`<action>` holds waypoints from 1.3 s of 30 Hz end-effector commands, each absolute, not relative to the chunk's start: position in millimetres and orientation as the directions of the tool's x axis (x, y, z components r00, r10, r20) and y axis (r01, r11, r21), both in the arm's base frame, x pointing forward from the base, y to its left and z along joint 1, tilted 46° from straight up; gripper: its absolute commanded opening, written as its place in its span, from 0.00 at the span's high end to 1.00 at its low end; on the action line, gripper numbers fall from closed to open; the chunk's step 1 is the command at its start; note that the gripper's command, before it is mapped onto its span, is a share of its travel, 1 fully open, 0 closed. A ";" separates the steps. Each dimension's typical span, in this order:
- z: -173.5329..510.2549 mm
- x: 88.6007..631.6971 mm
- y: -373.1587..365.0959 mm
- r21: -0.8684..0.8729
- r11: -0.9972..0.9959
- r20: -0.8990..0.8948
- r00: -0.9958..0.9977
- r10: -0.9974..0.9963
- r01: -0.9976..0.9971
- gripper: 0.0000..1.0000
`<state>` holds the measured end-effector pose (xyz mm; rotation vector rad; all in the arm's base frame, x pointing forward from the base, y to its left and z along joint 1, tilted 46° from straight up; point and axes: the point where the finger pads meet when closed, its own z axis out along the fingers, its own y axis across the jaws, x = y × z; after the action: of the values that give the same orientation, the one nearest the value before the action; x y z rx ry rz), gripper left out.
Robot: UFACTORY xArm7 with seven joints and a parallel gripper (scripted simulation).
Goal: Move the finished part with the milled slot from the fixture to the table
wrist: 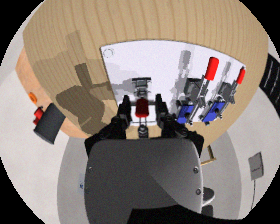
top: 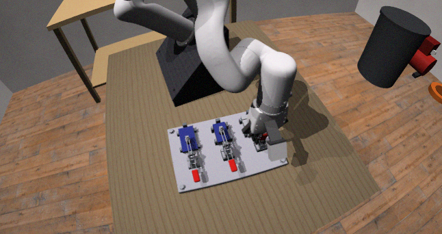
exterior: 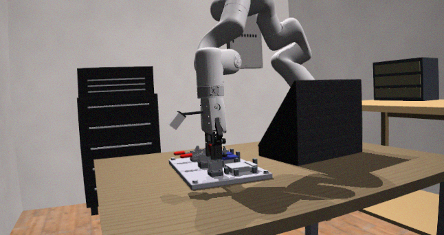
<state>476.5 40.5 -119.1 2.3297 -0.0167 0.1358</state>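
A grey fixture plate [top: 226,152] lies on the table with three nests. Two blue blanks [top: 188,139] [top: 222,132] sit in the left and middle nests, each with its clamp's red handle [top: 196,176] [top: 232,165] lying flat. The grey finished part [exterior: 238,167] sits in the right nest, mostly hidden by the arm in the top view. My gripper [top: 261,140] points down over the right clamp. In the wrist view my fingers stand apart on either side of that clamp's red handle [wrist: 143,107], which stands raised, with small gaps to it. The gripper is open.
The black robot base block [top: 186,70] stands on the table behind the plate. A black bin [top: 391,46] and a red object [top: 425,57] are off the table at the right. A wooden side table [top: 85,5] is at the back left.
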 end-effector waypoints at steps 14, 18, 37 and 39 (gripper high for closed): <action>-117.8 479.3 44.2 0.717 -0.695 0.109 0.993 0.034 -0.055 0.53; -117.8 479.3 44.2 0.717 -0.695 0.109 0.993 0.034 -0.055 0.53; -102.3 477.0 60.3 0.717 -0.695 0.109 0.993 0.034 -0.055 0.53; -98.0 476.4 64.8 0.717 -0.695 0.109 0.993 0.034 -0.055 0.53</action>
<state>476.5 52.7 -107.8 2.3314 -0.0166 0.1399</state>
